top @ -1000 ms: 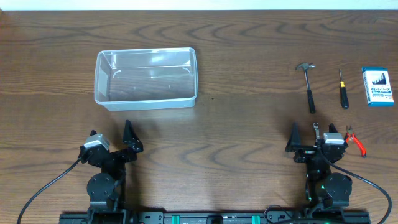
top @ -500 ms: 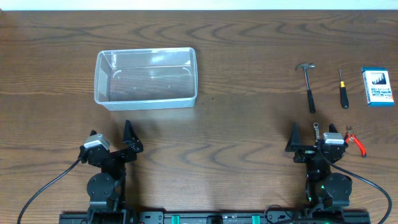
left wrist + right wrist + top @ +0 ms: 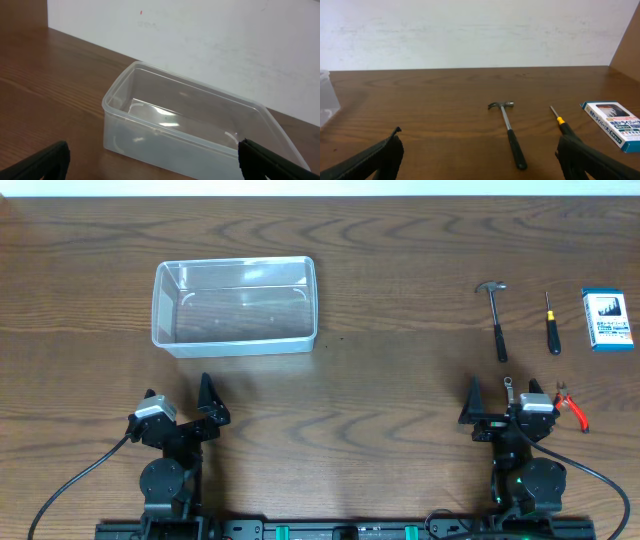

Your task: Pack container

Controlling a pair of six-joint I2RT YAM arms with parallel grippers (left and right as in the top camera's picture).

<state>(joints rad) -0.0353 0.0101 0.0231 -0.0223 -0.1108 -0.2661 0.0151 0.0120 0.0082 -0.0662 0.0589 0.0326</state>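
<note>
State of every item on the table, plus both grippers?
container: upright, empty
hammer: lying flat, outside container
screwdriver: lying flat, outside container
box: lying flat, outside container
pliers: lying flat, outside container
left gripper: open, empty
right gripper: open, empty

Table [image 3: 400, 300]: dark brown wood, visible grain, smooth, with a low sheen.

Container [image 3: 240, 342], far left: clear, see-through plastic, smooth and glossy; bright highlights lie along its floor and rim in the left wrist view.

Hammer [image 3: 497, 320], far right: grey metal head and neck, matt black grip.

Screwdriver [image 3: 551, 322]: thin metal shaft, black handle with a yellow band.

Box [image 3: 608, 319]: blue and white printed card, smooth.

Pliers [image 3: 572, 409], near right: red coated handles.

Wall [image 3: 470, 30], far side: white, matt, faintly scuffed.
</note>
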